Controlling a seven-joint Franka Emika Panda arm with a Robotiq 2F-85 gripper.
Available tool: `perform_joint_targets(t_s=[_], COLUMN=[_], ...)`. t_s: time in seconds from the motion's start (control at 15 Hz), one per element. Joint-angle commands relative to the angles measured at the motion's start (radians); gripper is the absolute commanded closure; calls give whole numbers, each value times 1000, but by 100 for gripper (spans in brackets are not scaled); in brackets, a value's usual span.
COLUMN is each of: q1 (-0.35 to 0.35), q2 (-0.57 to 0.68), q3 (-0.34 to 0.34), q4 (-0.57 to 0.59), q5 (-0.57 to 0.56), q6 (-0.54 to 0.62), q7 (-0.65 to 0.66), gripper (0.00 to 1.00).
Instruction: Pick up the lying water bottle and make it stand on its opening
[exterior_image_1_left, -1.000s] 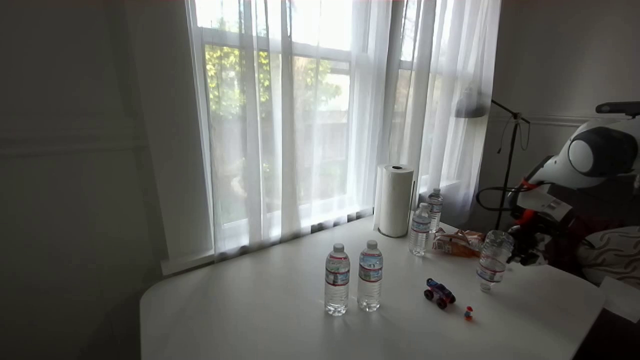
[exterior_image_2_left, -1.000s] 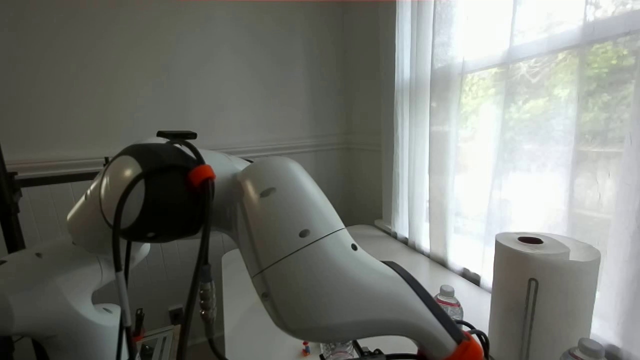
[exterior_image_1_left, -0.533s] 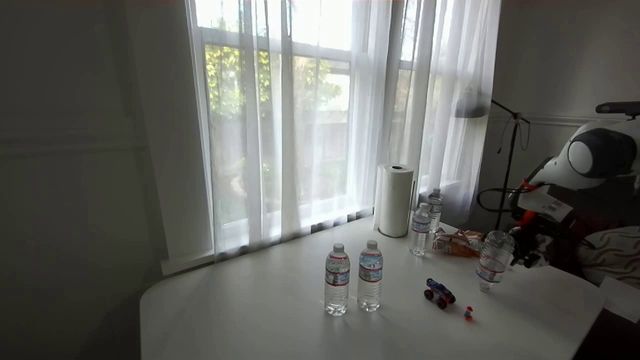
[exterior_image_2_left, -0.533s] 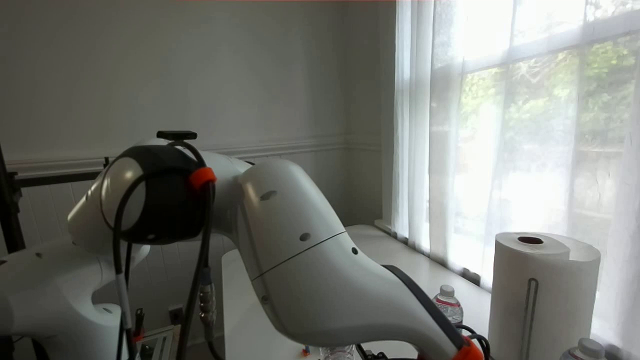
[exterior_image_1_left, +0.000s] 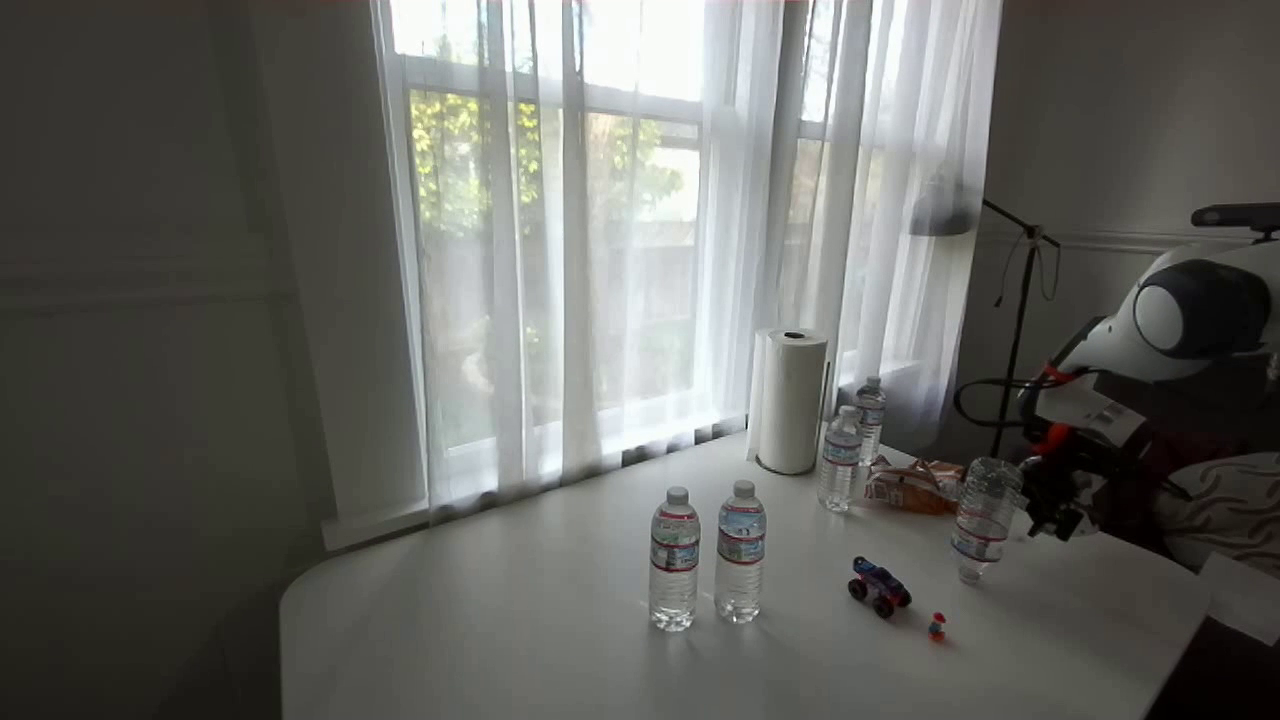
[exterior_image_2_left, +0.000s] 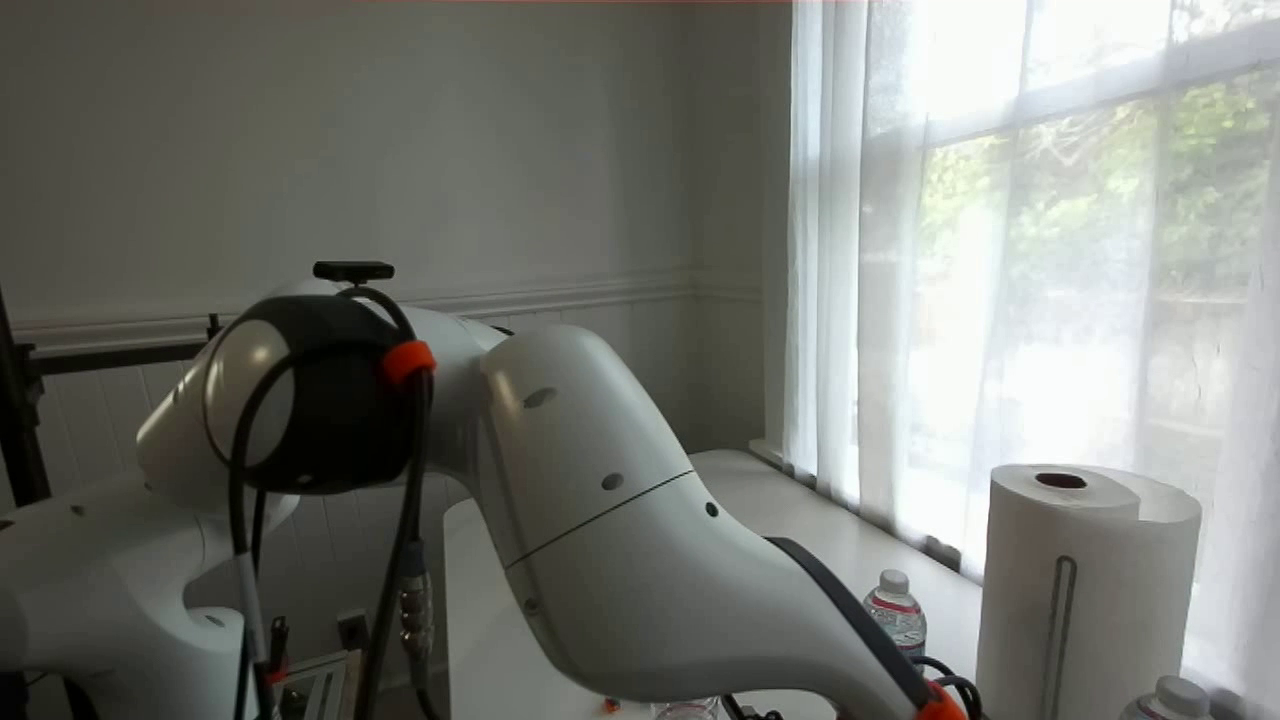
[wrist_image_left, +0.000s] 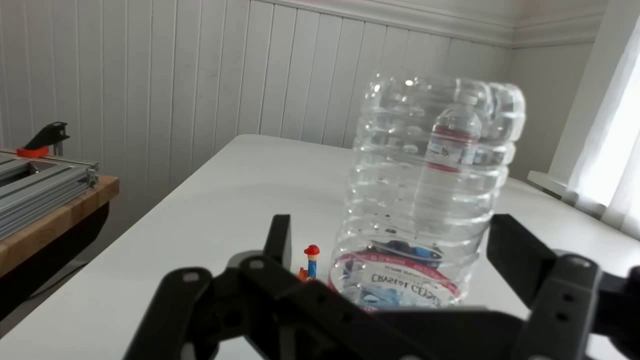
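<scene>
The clear water bottle (wrist_image_left: 425, 190) is upside down, its flat base on top and its label lettering inverted. It leans slightly in an exterior view (exterior_image_1_left: 985, 520), with its narrow neck pointing down at the white table (exterior_image_1_left: 500, 620); whether it bears its own weight I cannot tell. My gripper (wrist_image_left: 393, 237) is open around it in the wrist view. There is a gap on the left, while the right fingertip (wrist_image_left: 512, 250) lies close to the bottle's side, contact unclear. The lower label and neck are hidden behind the gripper there. In an exterior view the gripper (exterior_image_1_left: 1050, 510) is beside the bottle.
A toy truck (exterior_image_1_left: 880, 587) and small toy figure (exterior_image_1_left: 937, 627) sit near the bottle. Two capped bottles (exterior_image_1_left: 675, 560) stand mid-table. Two more bottles (exterior_image_1_left: 840, 460) are at the back, by a paper towel roll (exterior_image_1_left: 790, 400) and an orange bag (exterior_image_1_left: 915, 487).
My gripper's fingers have spread apart and let go of the bottle. In an exterior view the bottle has shifted slightly and leans a little less. The arm has sunk slightly.
</scene>
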Motion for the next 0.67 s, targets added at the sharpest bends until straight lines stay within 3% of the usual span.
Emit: perform_joint_targets(t_s=[0.0, 0.6], q1=[-9, -13], q2=[19, -14], q3=[-10, -56], q4=[34, 70], q5=[21, -13], q6=[-32, -22], q7=[11, 30], gripper=[0, 0])
